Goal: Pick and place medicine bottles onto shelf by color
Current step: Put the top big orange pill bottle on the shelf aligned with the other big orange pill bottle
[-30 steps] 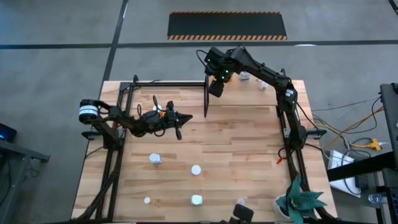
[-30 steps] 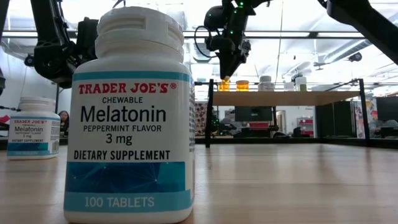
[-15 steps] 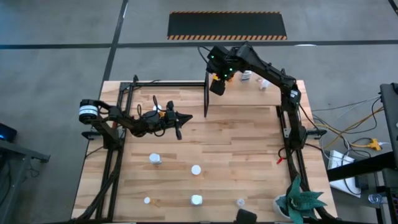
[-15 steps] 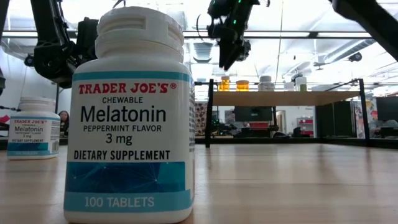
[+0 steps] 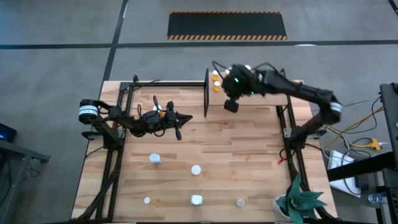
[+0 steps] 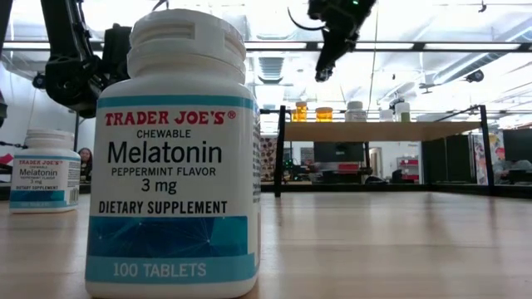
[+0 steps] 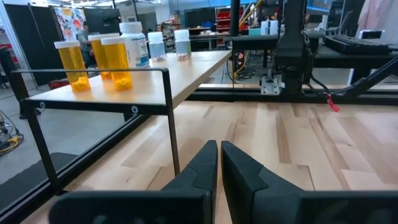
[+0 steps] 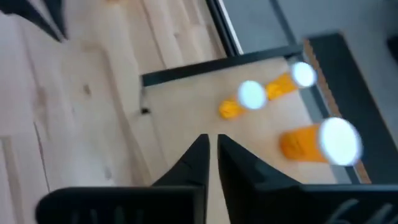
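Three orange medicine bottles (image 7: 102, 59) with white caps are standing close together at one end of the shelf (image 7: 186, 78), a light-wood board held up by thin black posts. A bigger white bottle (image 7: 134, 43) is standing right behind them, and two small clear bottles (image 7: 168, 45) are standing farther along the board. In the high view, the orange bottles (image 5: 216, 81) are showing at the far edge of the table (image 5: 236, 155), next to a black post.

The right gripper (image 5: 231, 106) is hanging in the air just beside those orange bottles, on the near side of them, not touching any. Its two dark fingers (image 8: 193, 165) are pressed together with nothing between them. In the low view it is hanging high above the shelf (image 6: 324, 71).

The left gripper (image 5: 179, 127) is sitting low over the left part of the table, well apart from the shelf. Its fingers (image 7: 202, 168) are pressed together too, and it is holding nothing.

More white-capped bottles (image 5: 155, 159) are standing on the near part of the table, well apart from both grippers. One of them, a Trader Joe's melatonin bottle (image 6: 174, 158), is standing right in front of the low camera, with a second one (image 6: 46, 170) behind it.
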You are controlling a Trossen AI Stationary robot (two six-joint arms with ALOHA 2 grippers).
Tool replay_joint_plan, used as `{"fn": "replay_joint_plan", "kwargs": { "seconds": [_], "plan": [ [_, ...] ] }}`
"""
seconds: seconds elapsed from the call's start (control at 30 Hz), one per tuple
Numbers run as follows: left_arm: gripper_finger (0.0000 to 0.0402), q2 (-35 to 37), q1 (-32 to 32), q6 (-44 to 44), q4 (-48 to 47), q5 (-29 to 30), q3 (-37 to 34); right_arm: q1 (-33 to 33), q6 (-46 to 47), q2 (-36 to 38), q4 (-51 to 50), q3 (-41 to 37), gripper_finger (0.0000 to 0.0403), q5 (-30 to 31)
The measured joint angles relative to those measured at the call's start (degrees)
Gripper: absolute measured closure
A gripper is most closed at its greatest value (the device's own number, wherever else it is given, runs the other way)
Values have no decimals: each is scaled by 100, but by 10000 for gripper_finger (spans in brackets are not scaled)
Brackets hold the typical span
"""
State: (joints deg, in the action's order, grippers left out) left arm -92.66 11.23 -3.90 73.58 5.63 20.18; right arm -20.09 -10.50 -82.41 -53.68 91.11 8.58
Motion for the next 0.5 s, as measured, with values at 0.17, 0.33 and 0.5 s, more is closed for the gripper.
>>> {"fn": "replay_joint_plan", "kwargs": {
  "seconds": [0.17,0.33,0.5],
  "plan": [
    [398,3,1,27,-70,2,-1,561,28,1155,2206,-2157,390,-8],
    [398,545,-1,297,-614,65,17,899,43,1962,3920,-3805,390,4],
    [398,1832,-3,683,-3222,978,237,979,37,2537,4651,-4724,390,1]
  ]
}}
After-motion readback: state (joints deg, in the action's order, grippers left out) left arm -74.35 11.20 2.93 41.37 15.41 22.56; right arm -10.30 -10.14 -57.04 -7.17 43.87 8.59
